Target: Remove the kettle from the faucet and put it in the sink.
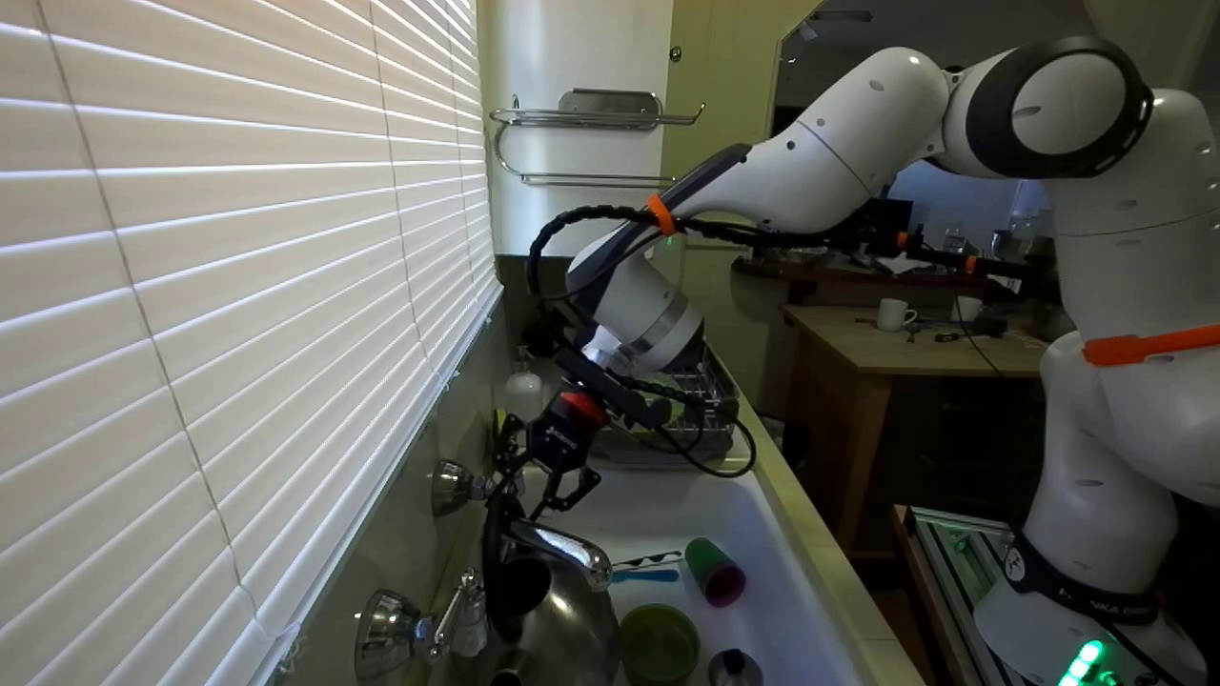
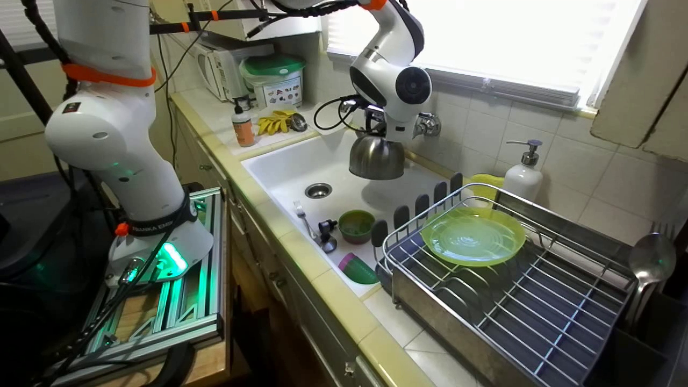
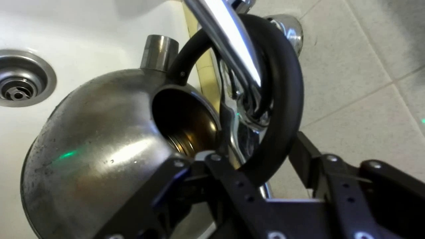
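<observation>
The silver kettle (image 3: 109, 142) hangs by its black loop handle from the spout of the chrome faucet (image 3: 229, 36). The spout passes through the loop. The kettle's top hole is open. In an exterior view the kettle (image 2: 377, 157) hangs tilted above the white sink (image 2: 279, 172). My gripper (image 3: 262, 139) is open, with one finger on each side of the black handle; a gap shows between the handle and the right finger. Contact at the left finger cannot be told. In an exterior view the gripper (image 1: 529, 505) is above the kettle (image 1: 572, 634); elsewhere the wrist hides it.
In the sink lie a green bowl (image 2: 356, 226), a green and pink cup (image 2: 359, 269) and a fork (image 2: 303, 217). A dish rack (image 2: 462, 309) with a green plate (image 2: 473, 236) stands beside it. A faucet handle (image 1: 391, 634) and window blinds (image 1: 286, 238) are close to the arm.
</observation>
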`<control>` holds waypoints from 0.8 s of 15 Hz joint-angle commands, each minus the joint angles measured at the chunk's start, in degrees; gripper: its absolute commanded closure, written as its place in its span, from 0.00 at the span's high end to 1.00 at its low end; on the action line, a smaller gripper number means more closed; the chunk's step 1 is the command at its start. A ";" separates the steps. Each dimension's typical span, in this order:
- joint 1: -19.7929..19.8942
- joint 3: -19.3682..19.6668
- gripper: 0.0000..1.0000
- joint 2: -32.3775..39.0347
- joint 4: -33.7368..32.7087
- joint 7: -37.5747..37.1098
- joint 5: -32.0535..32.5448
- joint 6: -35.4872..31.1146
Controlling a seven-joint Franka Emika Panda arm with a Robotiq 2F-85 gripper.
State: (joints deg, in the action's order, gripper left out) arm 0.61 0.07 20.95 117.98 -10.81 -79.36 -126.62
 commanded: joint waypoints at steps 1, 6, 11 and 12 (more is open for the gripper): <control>-0.17 0.40 0.22 -0.47 -0.48 -0.12 0.52 1.47; -0.27 0.20 0.08 -2.18 0.42 -0.47 0.24 2.40; -0.56 -0.14 0.07 -4.35 2.05 -1.40 0.17 3.34; -0.63 -0.15 0.07 -4.86 2.47 -1.29 0.09 3.19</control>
State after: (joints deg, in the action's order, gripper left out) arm 0.23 -0.17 19.40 118.29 -11.72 -79.10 -125.39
